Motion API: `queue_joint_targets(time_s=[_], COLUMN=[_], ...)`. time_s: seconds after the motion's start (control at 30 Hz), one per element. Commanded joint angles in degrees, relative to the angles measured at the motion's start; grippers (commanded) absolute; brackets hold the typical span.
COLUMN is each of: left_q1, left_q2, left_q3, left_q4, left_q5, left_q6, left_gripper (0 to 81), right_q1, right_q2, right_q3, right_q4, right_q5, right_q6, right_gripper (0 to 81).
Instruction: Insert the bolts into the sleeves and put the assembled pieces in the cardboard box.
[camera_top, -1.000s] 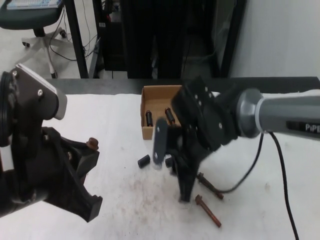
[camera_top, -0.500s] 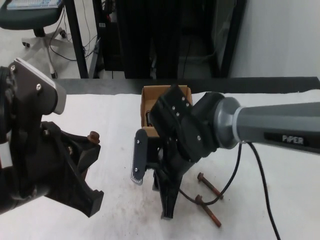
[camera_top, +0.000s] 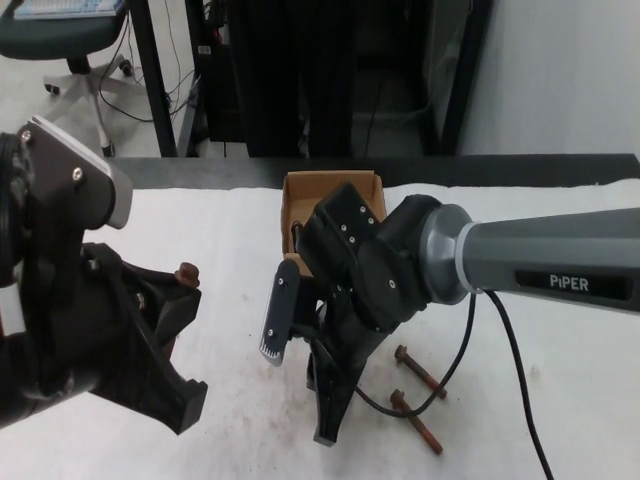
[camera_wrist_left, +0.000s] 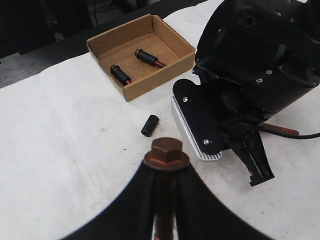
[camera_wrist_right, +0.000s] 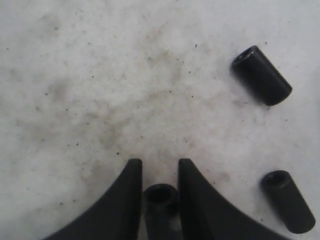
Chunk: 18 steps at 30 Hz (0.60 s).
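Note:
My left gripper (camera_wrist_left: 166, 167) is shut on a copper bolt (camera_wrist_left: 166, 155), head up, held above the cloth at the near left; its bolt head (camera_top: 187, 272) also shows in the high view. My right gripper (camera_wrist_right: 160, 165) points down at mid-table (camera_top: 328, 430), shut on a black sleeve (camera_wrist_right: 160, 197). Two more loose sleeves (camera_wrist_right: 261, 75) (camera_wrist_right: 287, 200) lie on the cloth beside it, in front of the cardboard box (camera_wrist_left: 155, 80). The box holds two assembled pieces (camera_wrist_left: 120, 75) (camera_wrist_left: 147, 56).
Two loose bolts (camera_top: 420, 370) (camera_top: 415, 420) lie on the white cloth just right of the right gripper, crossed by its black cable (camera_top: 470, 340). The box (camera_top: 295, 205) stands at the table's back middle. Bare cloth stretches at the far right and front centre.
The right arm has swung left and lowered, so it now covers the loose sleeves in the high view. The left arm with its bolt has stayed put.

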Motion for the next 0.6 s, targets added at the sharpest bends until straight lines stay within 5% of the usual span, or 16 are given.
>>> queue_joint_targets(time_s=[0.0, 0.17, 0.57], left_q1=[0.16, 0.16, 0.16], left_q2=[-0.07, -0.07, -0.07], left_q3=[-0.24, -0.24, -0.24], left_q4=[-1.07, -1.07, -1.07], left_q5=[-0.51, -0.51, -0.51], left_q6=[0.04, 0.04, 0.04], left_gripper=[0.3, 0.3, 0.3], right_q1=[0.01, 0.01, -0.09], right_q2=[-0.40, -0.40, -1.94], right_q3=[-0.40, -0.40, -2.56], right_q4=[-0.37, -0.37, 1.45], right_q5=[-2.15, -1.33, 1.08], right_q6=[1.97, 2.52, 1.52], right_gripper=[12.3, 28.6, 29.4])
